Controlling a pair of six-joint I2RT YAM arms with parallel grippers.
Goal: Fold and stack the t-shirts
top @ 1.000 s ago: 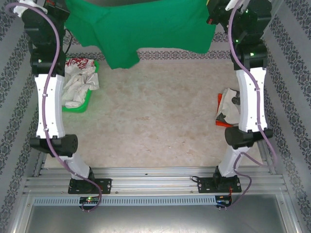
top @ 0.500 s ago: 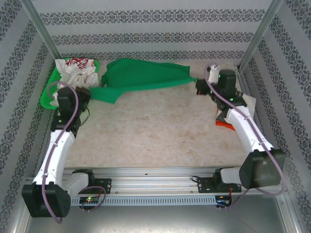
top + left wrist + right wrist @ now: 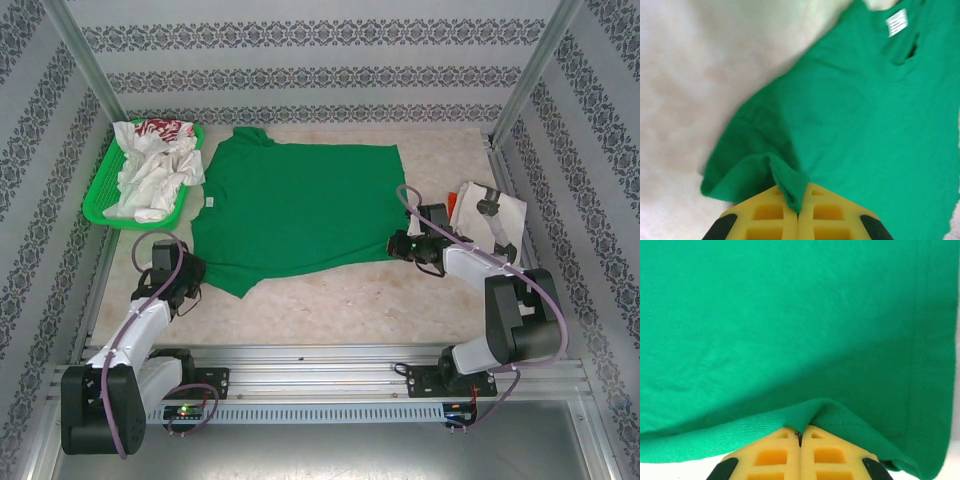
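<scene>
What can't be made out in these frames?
- Top view: count of white t-shirts heaped in the basket; they overlap.
- Top view: right-side white t-shirt, near edge hidden by the right arm.
- Left wrist: green t-shirt label text, too small.

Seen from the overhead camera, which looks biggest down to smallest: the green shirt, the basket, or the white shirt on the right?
1. green shirt
2. basket
3. white shirt, though it is partly hidden

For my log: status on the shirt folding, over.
Left tool shut on green t-shirt, near-left corner. Right tool shut on its near-right corner. Shirt spread flat. White shirt at right lies apart.
</scene>
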